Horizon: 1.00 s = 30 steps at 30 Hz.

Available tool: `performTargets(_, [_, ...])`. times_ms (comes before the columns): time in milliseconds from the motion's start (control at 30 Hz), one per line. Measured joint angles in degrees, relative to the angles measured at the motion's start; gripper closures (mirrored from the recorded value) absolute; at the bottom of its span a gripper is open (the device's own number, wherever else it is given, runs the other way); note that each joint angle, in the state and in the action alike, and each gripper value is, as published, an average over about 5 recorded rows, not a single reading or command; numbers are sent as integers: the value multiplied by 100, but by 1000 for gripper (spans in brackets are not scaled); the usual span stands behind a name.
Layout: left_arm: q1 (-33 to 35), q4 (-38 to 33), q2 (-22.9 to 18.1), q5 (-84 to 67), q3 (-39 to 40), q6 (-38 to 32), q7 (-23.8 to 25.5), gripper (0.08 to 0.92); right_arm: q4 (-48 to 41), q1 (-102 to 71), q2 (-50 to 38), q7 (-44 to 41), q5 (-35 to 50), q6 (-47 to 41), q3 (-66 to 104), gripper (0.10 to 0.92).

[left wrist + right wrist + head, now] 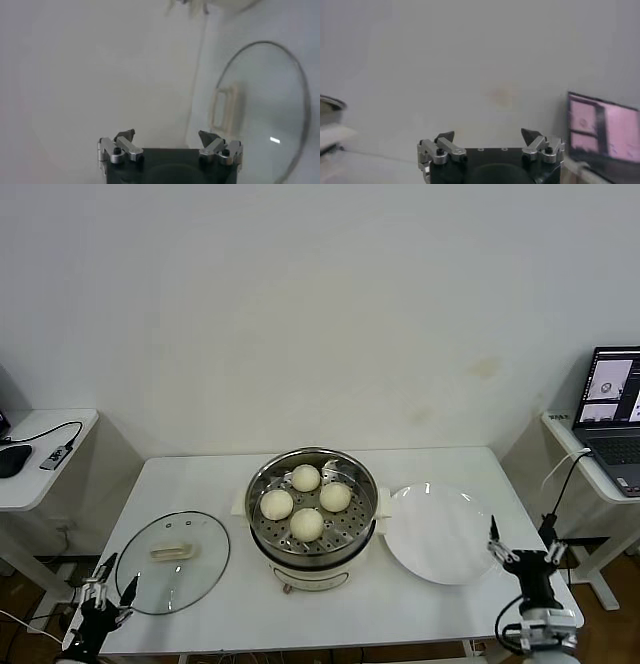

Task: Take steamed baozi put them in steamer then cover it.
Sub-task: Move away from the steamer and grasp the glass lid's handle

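Centre of table: the round stainless-steel steamer (313, 514) stands uncovered, four white-cream steamed baozi (306, 503) on its perforated tray, open from above.
Left part: the round clear glass lid (173, 561) lies flat, cream handle up, bare tabletop around it.
Right part: the flat white round plate (438, 533) lies just beside the steamer.
Front corners: left gripper (108, 582) and right gripper (523, 544), jaws spread, hang at the table's near edge.

Steamer (312, 529) shiny steel; lid (173, 562) clear glass; plate (440, 534) glossy white.
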Motion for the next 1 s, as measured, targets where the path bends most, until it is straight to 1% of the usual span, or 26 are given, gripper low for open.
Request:
performTargets(500, [-1082, 891, 202, 595, 642, -65, 218, 177, -90, -350, 269, 284, -115, 109, 117, 203])
performTargets(1000, [-1833, 1484, 254, 749, 910, -73, 257, 177, -157, -454, 389, 355, -272, 154, 41, 203])
